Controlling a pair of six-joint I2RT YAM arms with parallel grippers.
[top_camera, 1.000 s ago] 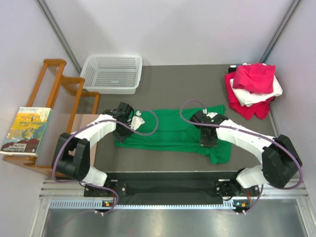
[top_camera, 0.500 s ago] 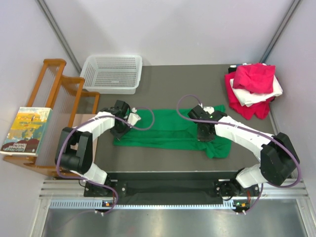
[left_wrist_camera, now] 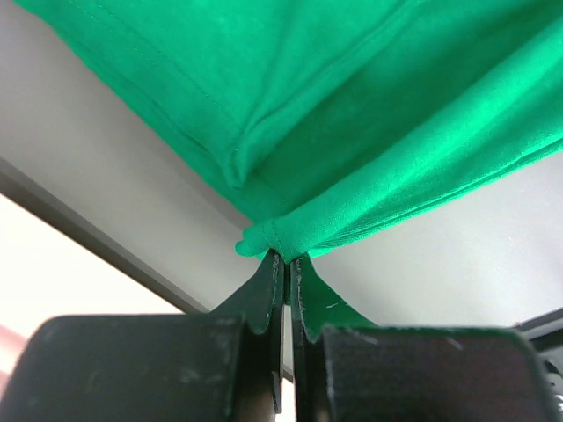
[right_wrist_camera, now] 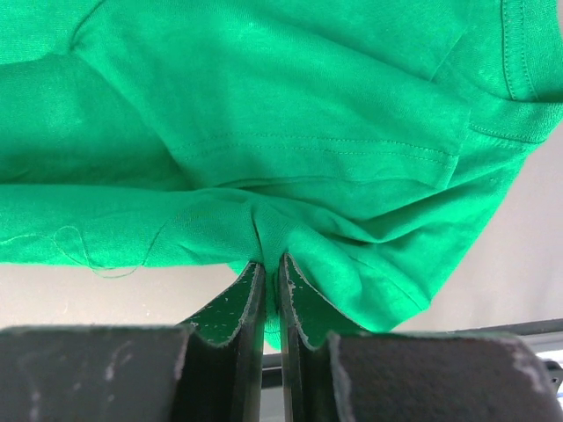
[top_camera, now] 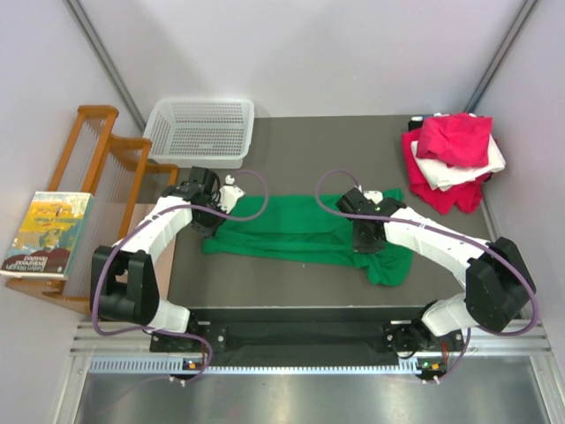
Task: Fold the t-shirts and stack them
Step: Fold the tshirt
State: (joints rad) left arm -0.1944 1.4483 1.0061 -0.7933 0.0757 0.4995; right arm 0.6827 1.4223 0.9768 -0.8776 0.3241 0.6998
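Note:
A bright green t-shirt [top_camera: 305, 231] lies stretched across the middle of the dark mat, folded lengthwise. My left gripper [top_camera: 210, 223] is shut on its left corner, pinching a bunched edge of green cloth [left_wrist_camera: 290, 233] just above the mat [left_wrist_camera: 123, 176]. My right gripper [top_camera: 368, 243] is shut on the near edge at the right, gripping a fold of the shirt [right_wrist_camera: 264, 220]. A sleeve end [top_camera: 387, 269] hangs past it toward the near right. At the back right lies a pile with magenta-pink [top_camera: 455, 137], white [top_camera: 459, 172] and red [top_camera: 441, 194] t-shirts.
A white mesh basket [top_camera: 200, 132] stands at the back left of the mat. A wooden rack [top_camera: 101, 177] with a book [top_camera: 46, 235] on it stands off the table's left side. Grey walls close in behind.
My left gripper has carried the shirt's left corner back, pulling the near edge up. The right gripper shifted slightly back, and the cloth is now narrower.

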